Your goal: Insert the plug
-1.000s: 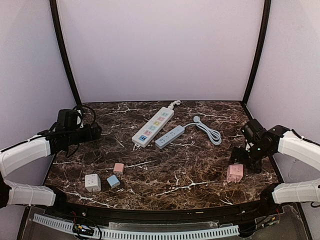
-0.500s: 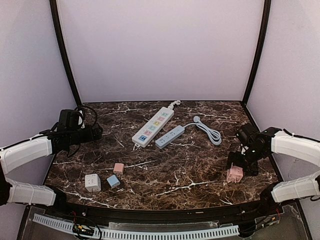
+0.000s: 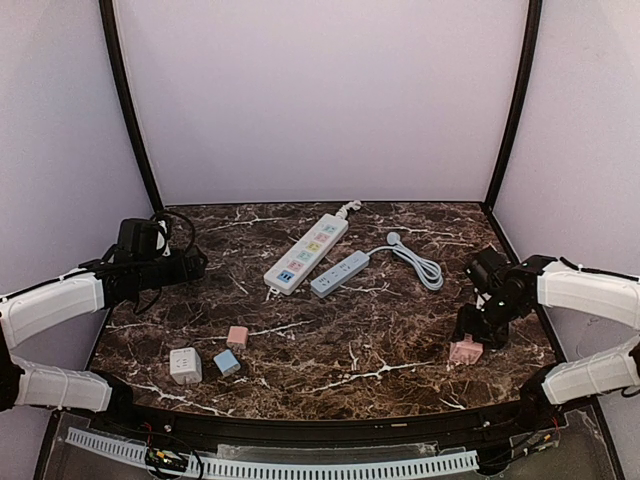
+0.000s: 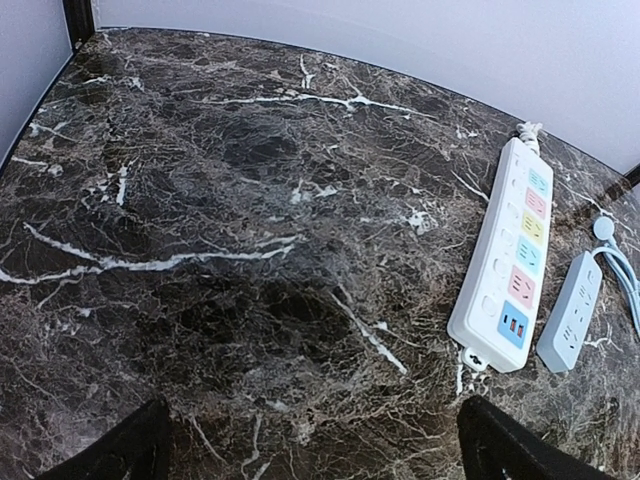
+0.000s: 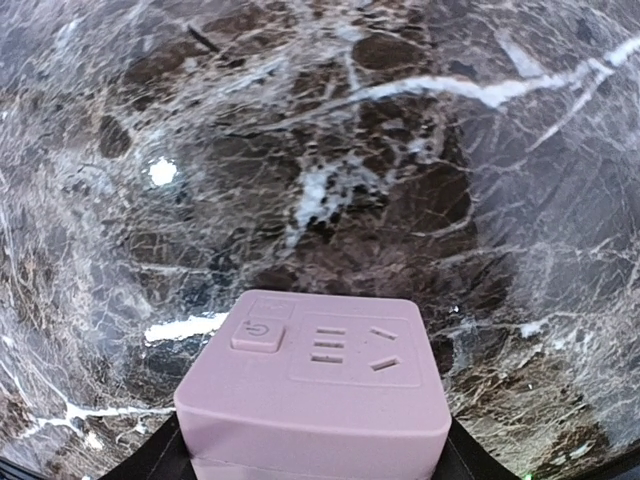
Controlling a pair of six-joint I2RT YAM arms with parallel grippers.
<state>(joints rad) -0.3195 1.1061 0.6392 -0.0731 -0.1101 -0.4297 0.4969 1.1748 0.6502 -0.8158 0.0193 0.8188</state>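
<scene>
Clamping the pink plug cube (image 5: 315,385) in the right gripper (image 3: 468,340), with dark fingers (image 5: 160,455) pressing against its two flanks at the bottom of the wrist view. Turning its socket face and small button toward the wrist camera, jutting out past the fingertips over the marble table (image 3: 380,340). Sitting, in the overhead view, directly under the claw at the table's right side, near the front edge; impossible to tell whether touching the marble or lifted clear.

Lying well apart from the white power strip (image 3: 305,252) and the grey power strip (image 3: 340,273), both resting diagonally near the table's back centre, with a grey cable (image 3: 415,262) looping between the grey strip and the claw.

Holding the left gripper (image 4: 312,425) at the far left, fingers spread wide and grasping nothing, facing across the marble toward both strips.

Showing, near the front left, a small pink cube (image 3: 237,336), a white cube (image 3: 185,365) and a blue cube (image 3: 227,362), close together.
</scene>
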